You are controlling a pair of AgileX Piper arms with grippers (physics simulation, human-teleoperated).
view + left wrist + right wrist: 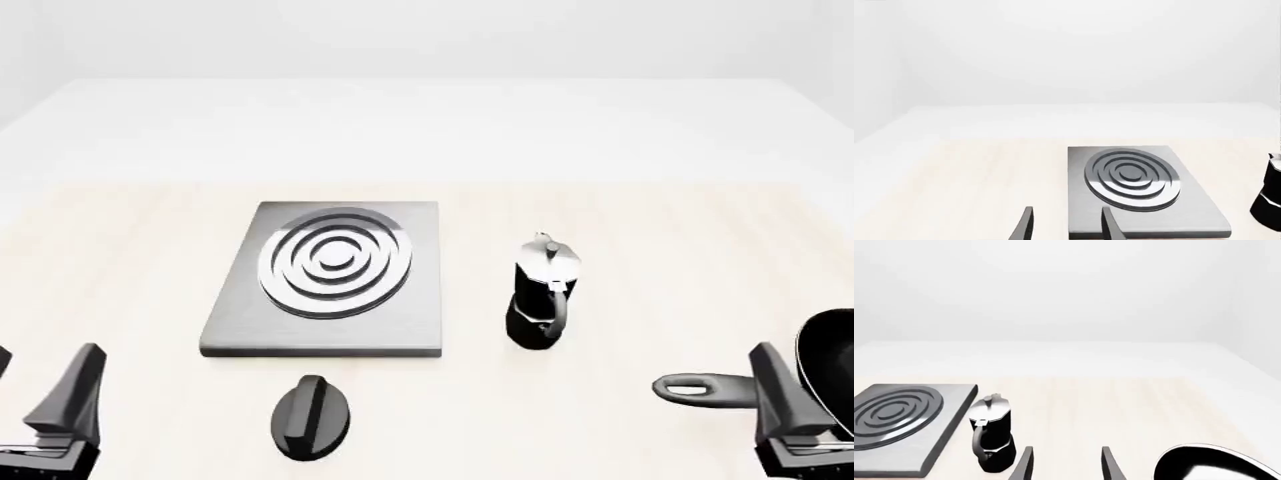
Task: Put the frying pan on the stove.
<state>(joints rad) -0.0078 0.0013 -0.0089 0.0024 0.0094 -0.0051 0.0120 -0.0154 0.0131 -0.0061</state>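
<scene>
The frying pan (pixel 837 352) lies on the table at the far right, cut by the frame edge, with its grey handle (pixel 701 388) pointing left. It also shows in the right wrist view (pixel 1214 465), beside the fingers and not between them. The stove (pixel 327 275) lies flat left of centre and shows in both the left wrist view (pixel 1134 185) and the right wrist view (pixel 901 417). My right gripper (pixel 809 370) is open and empty near the pan; its fingers stand apart in its wrist view (pixel 1067 465). My left gripper (pixel 44 365) is open and empty at the front left (pixel 1067 225).
A black and silver moka pot (pixel 541 295) stands between the stove and the pan, also seen in the right wrist view (pixel 991 437) and the left wrist view (pixel 1271 200). A small black oval knob (pixel 311 415) lies in front of the stove. The table is light wood.
</scene>
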